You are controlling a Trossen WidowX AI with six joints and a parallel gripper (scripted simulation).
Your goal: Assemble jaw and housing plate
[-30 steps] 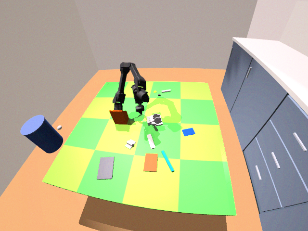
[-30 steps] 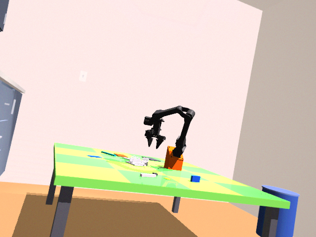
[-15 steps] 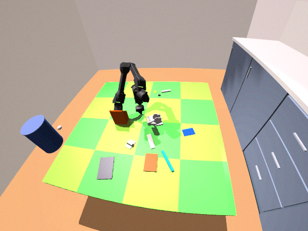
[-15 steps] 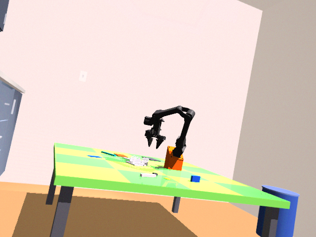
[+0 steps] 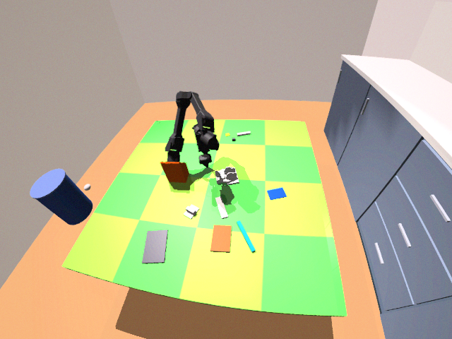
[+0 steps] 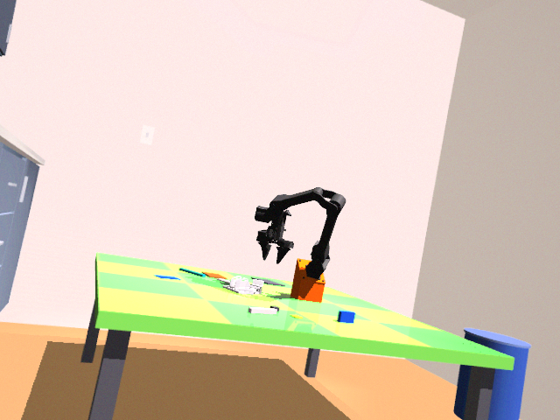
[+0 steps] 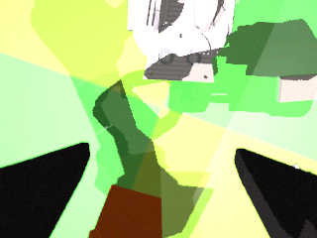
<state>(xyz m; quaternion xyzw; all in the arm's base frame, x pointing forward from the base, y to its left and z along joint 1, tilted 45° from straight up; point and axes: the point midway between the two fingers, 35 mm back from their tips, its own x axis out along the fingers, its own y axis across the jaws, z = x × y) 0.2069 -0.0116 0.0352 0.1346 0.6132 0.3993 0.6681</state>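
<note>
The white gripper assembly [image 5: 227,176] [image 6: 244,285] [image 7: 180,47] lies on the checkered mat, partly in the arm's shadow. Its grey-white housing plate [image 7: 205,75] is at the near end in the wrist view, with two round stub marks side by side. The jaws run off the top edge of the wrist view, and I cannot tell whether their teeth mesh or whether the plate is fully level. My gripper [image 6: 271,261] [image 7: 162,152] is wide open and empty, raised above the mat and beside the assembly on the arm-base side, touching nothing.
The orange arm base [image 5: 175,173] [image 6: 308,289] stands near the assembly. A white bar [image 5: 221,207] and small white pieces [image 5: 191,210] lie nearby. A dark plate [image 5: 155,246], an orange plate [image 5: 221,239], a cyan bar [image 5: 245,236] and a blue square [image 5: 276,193] lie farther out.
</note>
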